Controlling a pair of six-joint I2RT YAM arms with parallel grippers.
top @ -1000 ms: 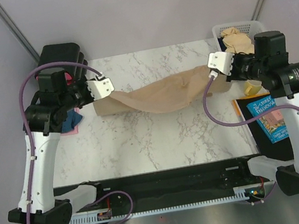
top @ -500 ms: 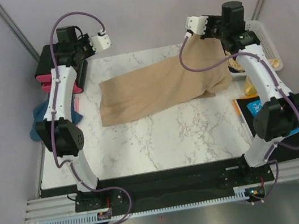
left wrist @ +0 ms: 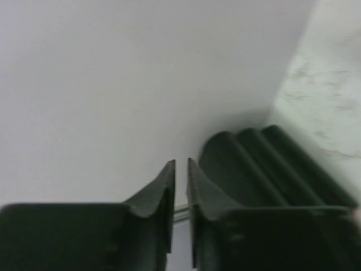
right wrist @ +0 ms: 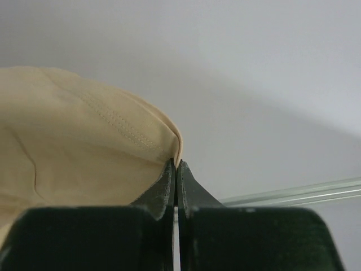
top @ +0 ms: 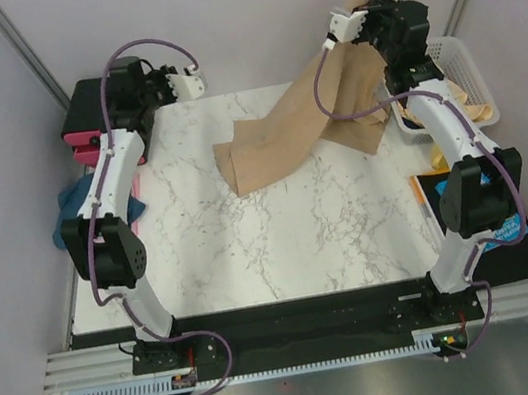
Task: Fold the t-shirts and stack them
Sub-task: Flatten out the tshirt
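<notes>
The left arm (top: 110, 173) stands tall and reaches far back toward 11 o'clock, high over the surface (top: 253, 250). Its left fingers (left wrist: 161, 189) are a little bit apart and hold nothing. The right arm (top: 447, 126) stands tall too and reaches back toward 1 o'clock. Its right fingers (right wrist: 163, 189) are pressed together on the edge of the tan t-shirt (top: 278, 129). The shirt hangs down from them in a slope. Its low end lies on the surface near 12 o'clock.
</notes>
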